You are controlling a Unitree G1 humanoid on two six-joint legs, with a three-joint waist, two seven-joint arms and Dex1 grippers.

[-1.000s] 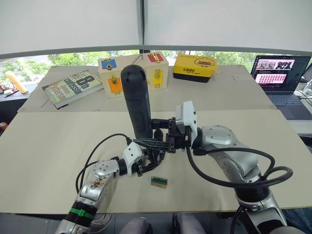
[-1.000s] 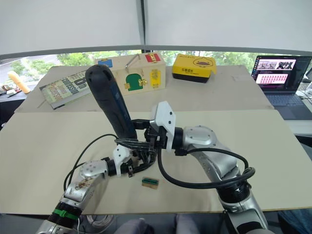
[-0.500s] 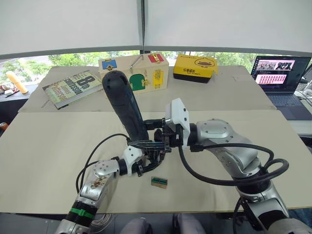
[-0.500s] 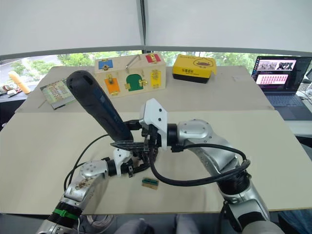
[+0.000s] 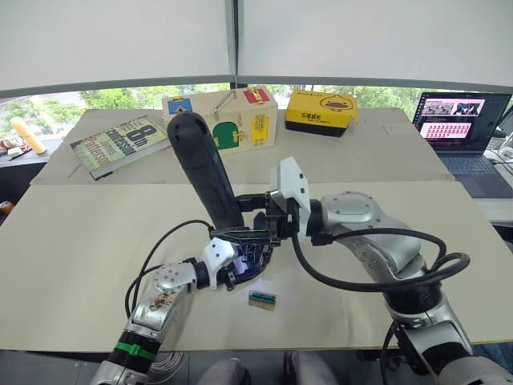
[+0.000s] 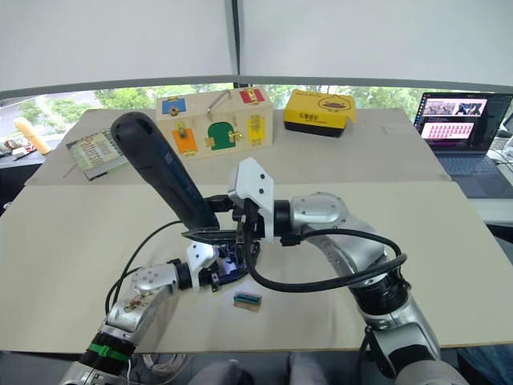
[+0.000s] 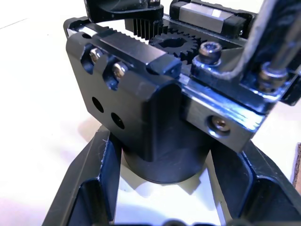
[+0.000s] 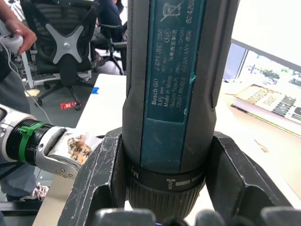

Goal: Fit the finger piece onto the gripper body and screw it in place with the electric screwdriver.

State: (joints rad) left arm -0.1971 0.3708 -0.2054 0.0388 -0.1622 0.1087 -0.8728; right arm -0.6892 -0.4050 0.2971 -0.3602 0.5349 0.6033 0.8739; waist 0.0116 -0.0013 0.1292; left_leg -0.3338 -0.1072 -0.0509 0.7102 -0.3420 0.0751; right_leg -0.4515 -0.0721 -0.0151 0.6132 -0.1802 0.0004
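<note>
A: Why is the left gripper point(image 5: 240, 261) clamped on the body point(image 7: 141, 108)?
B: To steady it on the table point(image 5: 96, 233).
A: And the screwdriver point(image 5: 204, 172)?
B: The right gripper point(image 5: 260, 220) clasps it, tilted, lit tip at the body. Finger piece indistinct.

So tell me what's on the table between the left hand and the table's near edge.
A small green-and-tan block lies there, apart from the left hand, which holds the gripper body. Around the block the table is bare, as the left eye view shows.

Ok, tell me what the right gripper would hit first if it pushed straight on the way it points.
Probably the chunky black gripper body held in the left gripper: the right gripper, clamped on the thick dark grey electric screwdriver, points nearly level, with the screwdriver's tip at the body. Depth is unclear.
</note>
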